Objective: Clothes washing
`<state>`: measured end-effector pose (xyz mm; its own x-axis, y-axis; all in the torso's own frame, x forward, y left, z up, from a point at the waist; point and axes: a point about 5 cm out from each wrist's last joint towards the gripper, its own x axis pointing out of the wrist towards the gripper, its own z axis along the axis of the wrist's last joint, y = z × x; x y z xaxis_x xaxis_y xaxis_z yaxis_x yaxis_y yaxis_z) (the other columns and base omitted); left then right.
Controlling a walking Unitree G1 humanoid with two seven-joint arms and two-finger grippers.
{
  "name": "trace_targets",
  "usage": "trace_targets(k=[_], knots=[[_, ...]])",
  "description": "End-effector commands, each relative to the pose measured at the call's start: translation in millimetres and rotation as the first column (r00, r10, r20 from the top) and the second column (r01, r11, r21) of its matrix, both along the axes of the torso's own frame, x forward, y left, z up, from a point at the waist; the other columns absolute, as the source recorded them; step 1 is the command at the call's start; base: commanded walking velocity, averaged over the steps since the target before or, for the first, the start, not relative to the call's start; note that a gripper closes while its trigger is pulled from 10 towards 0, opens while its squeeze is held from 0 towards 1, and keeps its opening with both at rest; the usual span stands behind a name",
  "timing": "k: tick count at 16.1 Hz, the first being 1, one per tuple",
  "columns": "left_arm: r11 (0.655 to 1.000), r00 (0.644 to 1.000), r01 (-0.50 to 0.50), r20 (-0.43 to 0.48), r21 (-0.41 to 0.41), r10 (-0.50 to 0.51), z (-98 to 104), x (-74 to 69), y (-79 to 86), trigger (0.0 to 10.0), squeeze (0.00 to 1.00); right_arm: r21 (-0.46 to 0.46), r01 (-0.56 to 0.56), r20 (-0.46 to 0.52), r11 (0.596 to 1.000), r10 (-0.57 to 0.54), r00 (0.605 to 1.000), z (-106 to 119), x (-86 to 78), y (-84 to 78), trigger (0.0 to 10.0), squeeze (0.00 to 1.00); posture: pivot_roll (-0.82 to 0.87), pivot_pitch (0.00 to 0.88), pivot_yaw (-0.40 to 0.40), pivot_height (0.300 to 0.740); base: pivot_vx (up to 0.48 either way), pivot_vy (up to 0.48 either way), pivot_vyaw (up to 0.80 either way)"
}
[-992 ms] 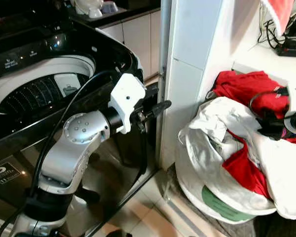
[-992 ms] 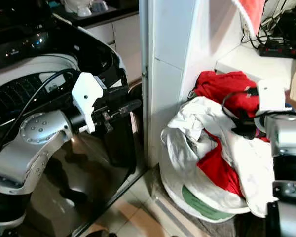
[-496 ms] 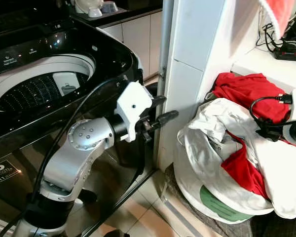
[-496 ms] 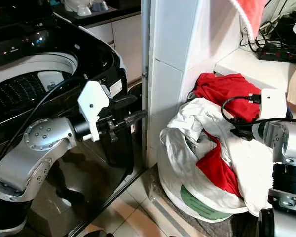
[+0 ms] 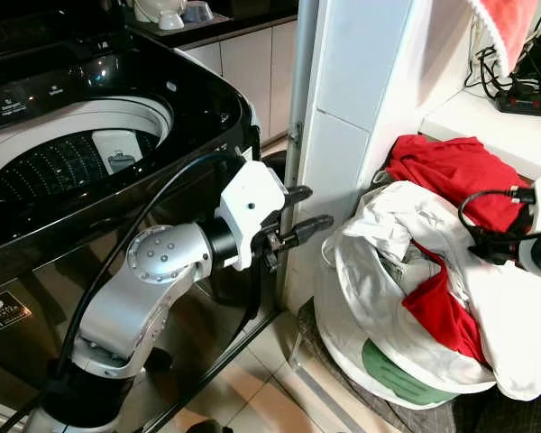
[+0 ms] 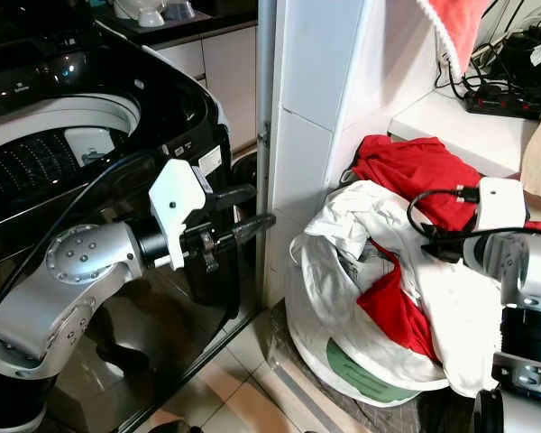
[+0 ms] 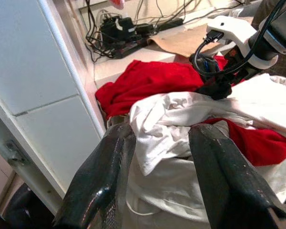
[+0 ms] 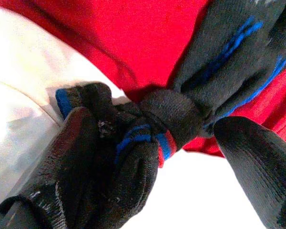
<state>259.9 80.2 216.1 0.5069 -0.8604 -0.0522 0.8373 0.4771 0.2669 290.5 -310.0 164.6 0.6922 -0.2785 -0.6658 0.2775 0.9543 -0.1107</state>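
- The right gripper (image 8: 157,143) sits low at the right edge of the head views, down on the laundry pile; its fingers are spread, with a knotted dark cloth (image 8: 181,114) with blue and red stripes lying between them, not clamped.
- Under that cloth lie a red garment (image 8: 148,38) and white fabric (image 8: 28,86).
- The left gripper (image 5: 299,209) hangs mid-frame in the left eye view, fingers parted and holding nothing, pointing toward the white tiled pillar (image 5: 343,135).
- From its wrist camera the two fingers (image 7: 100,176) frame the heap ahead.
- The laundry basket (image 5: 388,361), white with a green patch, stands on the floor at the lower right, just beside the pillar, heaped with white clothes (image 5: 388,234) and red clothes (image 5: 451,167).
- The washing machine (image 5: 90,135) fills the left of the frame, black, lid open, drum showing.
- A shelf (image 5: 496,126) at the upper right carries a power strip (image 5: 527,95) and tangled cables.
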Motion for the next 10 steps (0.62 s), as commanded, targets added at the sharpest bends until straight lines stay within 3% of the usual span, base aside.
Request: trace_targets(k=[1,3,4,5,8,9,10], knots=[[1.0,1.0,0.027,0.009,0.006,-0.027,3,-4.1,-2.8,10.0,0.0,-0.001,0.017,-0.019,1.0,-0.017,1.0,-5,-1.9,-3.0,10.0,0.0,-0.1,0.0,-0.029,0.74,0.0,0.0,0.0],[0.999,0.999,0.036,0.01,0.013,-0.037,2,-4.9,-4.9,10.0,0.0,0.077,0.058,-0.001,0.995,-0.058,0.998,-11,-3.8,-5.1,10.0,0.0,-0.09,0.0,-0.037,0.74,0.0,0.0,0.0],[0.999,0.999,0.038,0.012,0.016,-0.038,2,-4.7,-5.6,10.0,0.0,0.095,0.067,0.004,0.993,-0.068,0.998,-14,-4.4,-5.6,9.1,0.0,-0.09,0.0,-0.04,0.74,0.0,0.0,0.0],[0.999,0.999,0.039,0.013,0.015,-0.039,3,-4.5,-6.0,10.0,0.0,0.093,0.064,0.005,0.994,-0.065,0.998,-16,-4.4,-5.2,6.0,0.0,-0.09,0.0,-0.04,0.74,0.0,0.0,0.0],[0.999,0.999,0.043,0.012,0.018,-0.044,2,-4.9,-6.7,10.0,0.0,0.105,0.069,0.013,0.992,-0.07,0.997,-17,-4.0,-5.0,1.8,0.0,-0.09,0.0,-0.035,0.74,0.0,0.0,0.0],[0.999,0.999,0.048,0.011,0.019,-0.048,2,-5.2,-7.1,10.0,0.0,0.109,0.075,0.018,0.991,-0.077,0.997,-17,-4.1,-5.6,0.0,0.0,-0.09,0.0,-0.033,0.74,0.0,0.0,0.0],[0.999,0.999,0.048,0.011,0.022,-0.049,2,-5.0,-7.0,10.0,0.0,0.105,0.077,0.024,0.991,-0.08,0.997,-17,-4.2,-6.3,0.0,0.0,-0.09,0.0,-0.031,0.74,0.0,0.0,0.0]])
